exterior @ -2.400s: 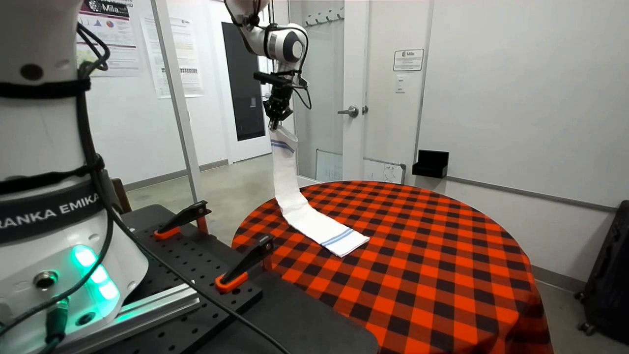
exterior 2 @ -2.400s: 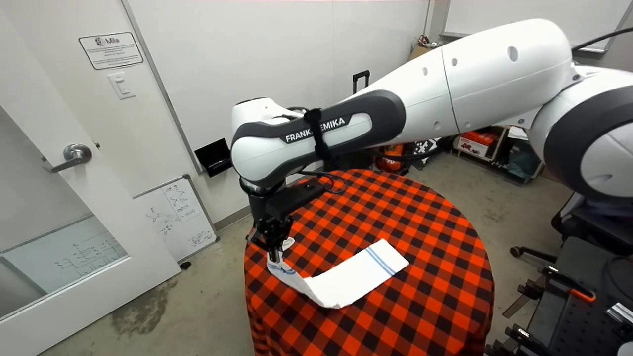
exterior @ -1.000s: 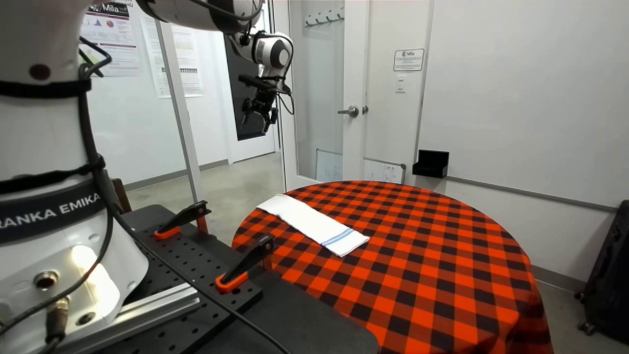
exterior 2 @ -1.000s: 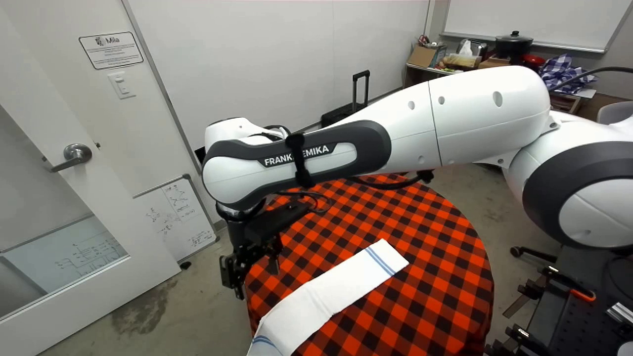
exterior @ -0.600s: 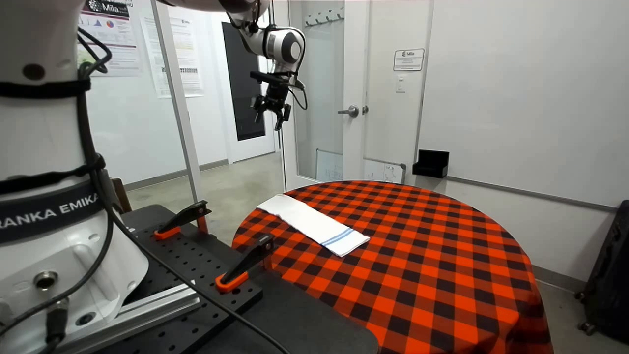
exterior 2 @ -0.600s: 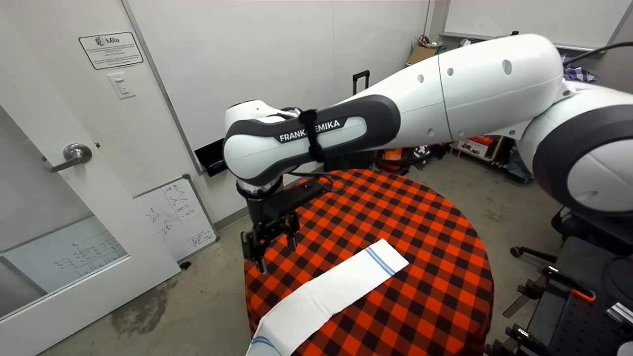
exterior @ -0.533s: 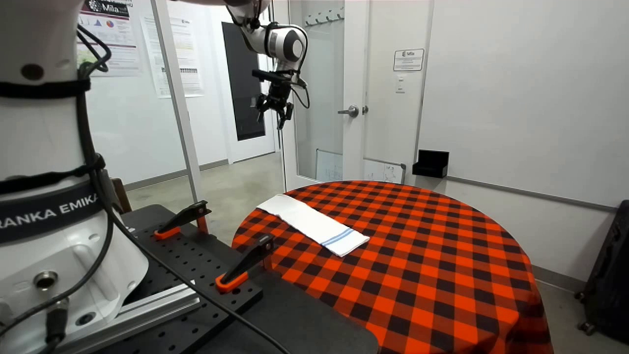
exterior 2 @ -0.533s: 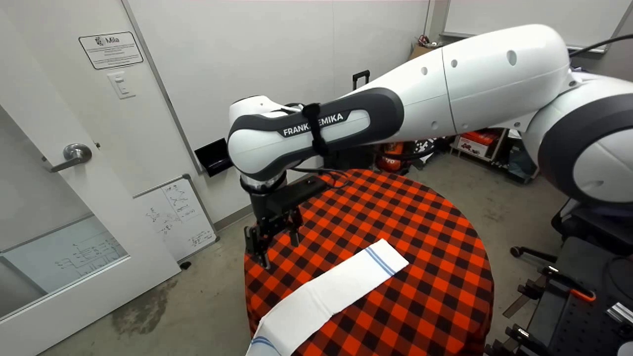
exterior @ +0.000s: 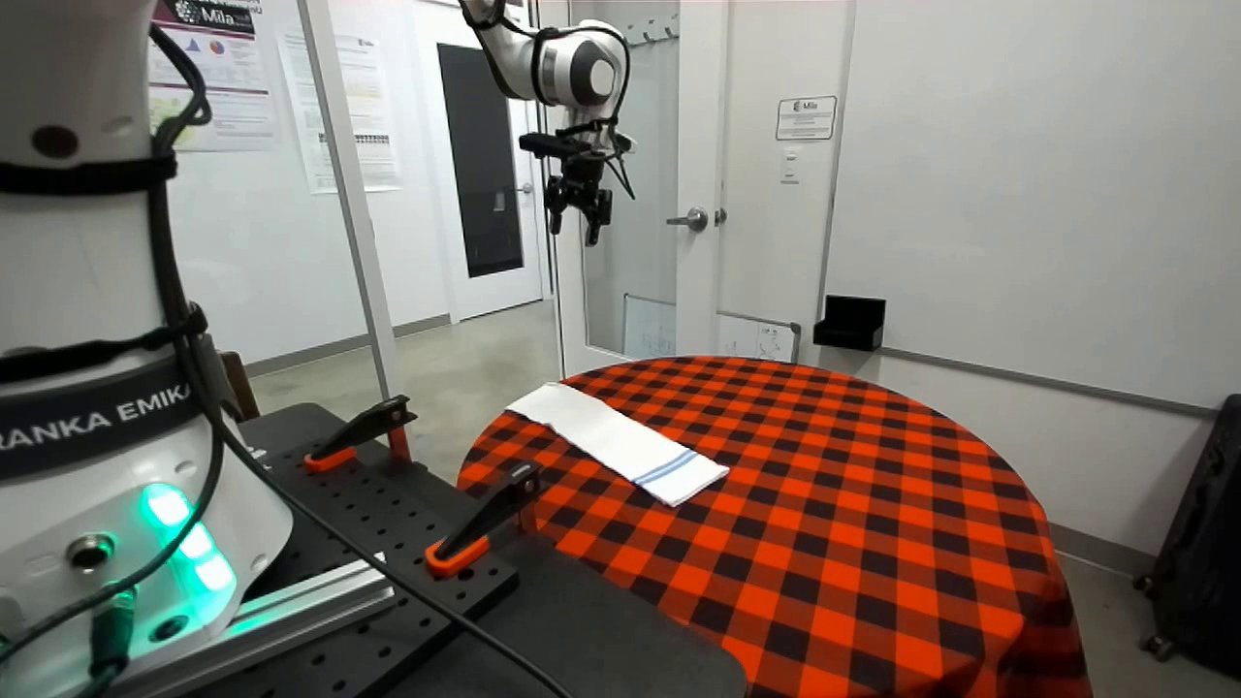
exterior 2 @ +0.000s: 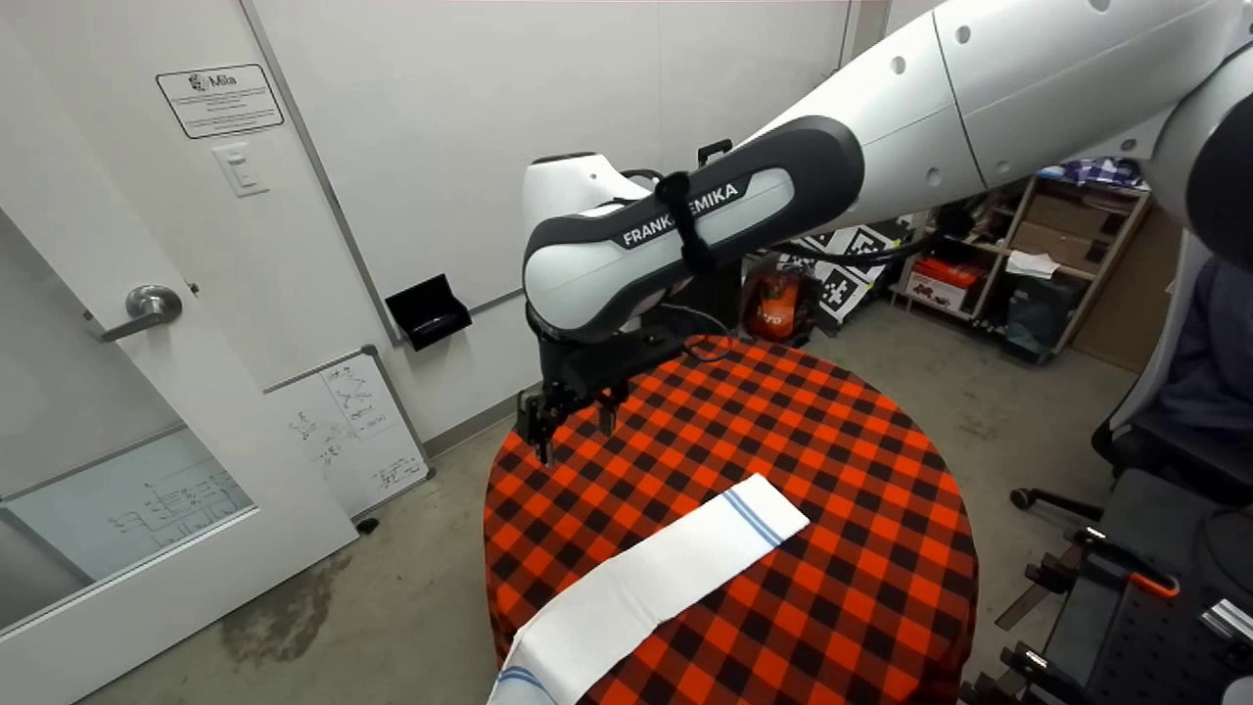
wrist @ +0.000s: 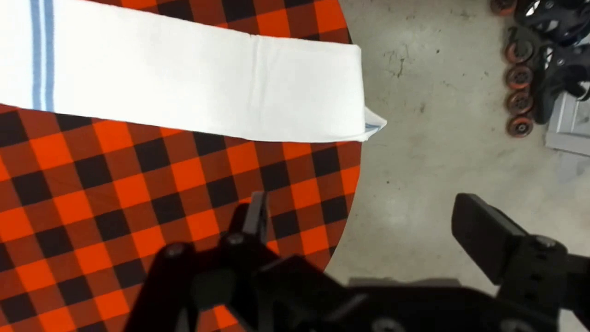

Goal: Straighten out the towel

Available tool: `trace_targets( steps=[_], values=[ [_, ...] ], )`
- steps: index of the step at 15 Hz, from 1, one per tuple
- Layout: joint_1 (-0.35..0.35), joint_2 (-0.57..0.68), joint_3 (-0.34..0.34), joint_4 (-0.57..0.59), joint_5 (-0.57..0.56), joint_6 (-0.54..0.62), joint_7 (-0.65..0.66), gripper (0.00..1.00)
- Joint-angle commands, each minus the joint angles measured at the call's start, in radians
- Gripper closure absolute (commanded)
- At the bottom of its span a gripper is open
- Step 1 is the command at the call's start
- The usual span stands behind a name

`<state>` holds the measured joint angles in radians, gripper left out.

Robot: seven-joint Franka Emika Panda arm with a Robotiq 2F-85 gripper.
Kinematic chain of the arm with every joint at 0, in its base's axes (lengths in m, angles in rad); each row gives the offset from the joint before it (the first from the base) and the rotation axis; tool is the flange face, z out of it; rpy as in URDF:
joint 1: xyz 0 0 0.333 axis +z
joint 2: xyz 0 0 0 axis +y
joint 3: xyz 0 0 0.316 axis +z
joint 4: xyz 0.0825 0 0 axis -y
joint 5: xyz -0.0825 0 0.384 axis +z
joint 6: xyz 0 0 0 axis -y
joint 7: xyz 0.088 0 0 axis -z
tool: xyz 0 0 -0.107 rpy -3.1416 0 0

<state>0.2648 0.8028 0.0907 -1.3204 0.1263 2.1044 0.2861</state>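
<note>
The white towel (exterior: 616, 436) lies as a long folded strip on the table, one blue-striped end flat on the cloth. In an exterior view, the towel (exterior 2: 656, 583) bends over the table's edge, where its other blue stripes show. A small corner pokes out past that edge beside the towel (wrist: 193, 78) in the wrist view; the rest of the hanging end is hidden there. My gripper (exterior: 574, 237) is in the air well above the table, apart from the towel. Wide open, the gripper (wrist: 361, 197) has nothing between its fingers; below it run the table edge and bare floor.
A red and black checked cloth (exterior: 824, 504) covers the round table. Clamps (exterior: 485, 519) stand on the dark robot base beside it. Behind are a door (exterior 2: 127, 392) and a wall with a black holder (exterior 2: 428, 311). Inline skates (wrist: 521, 92) lie on the floor.
Earlier the gripper was shut on the towel's raised end. It has opened, and that end has dropped over the table's edge. Since then the open gripper has moved up and over; the towel lies still.
</note>
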Motion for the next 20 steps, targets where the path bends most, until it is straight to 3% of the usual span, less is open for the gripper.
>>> trace_targets(
  steps=[1, 5, 8, 14, 18, 19, 20],
  values=[
    [0.036, -0.139, -0.064, -0.241, -0.062, 0.102, 0.118, 0.0],
    [0.069, -0.248, -0.126, -0.435, -0.157, 0.08, 0.26, 0.0],
    [0.061, -0.339, -0.131, -0.593, -0.18, 0.101, 0.321, 0.0],
    [-0.033, -0.544, -0.05, -0.917, -0.092, 0.312, 0.144, 0.0],
    [-0.06, -0.709, -0.03, -1.142, -0.102, 0.342, 0.073, 0.0],
    [-0.051, -0.587, -0.036, -1.0, -0.123, 0.297, 0.13, 0.0],
    [-0.059, -0.626, -0.029, -1.052, -0.122, 0.306, 0.115, 0.0]
  ],
)
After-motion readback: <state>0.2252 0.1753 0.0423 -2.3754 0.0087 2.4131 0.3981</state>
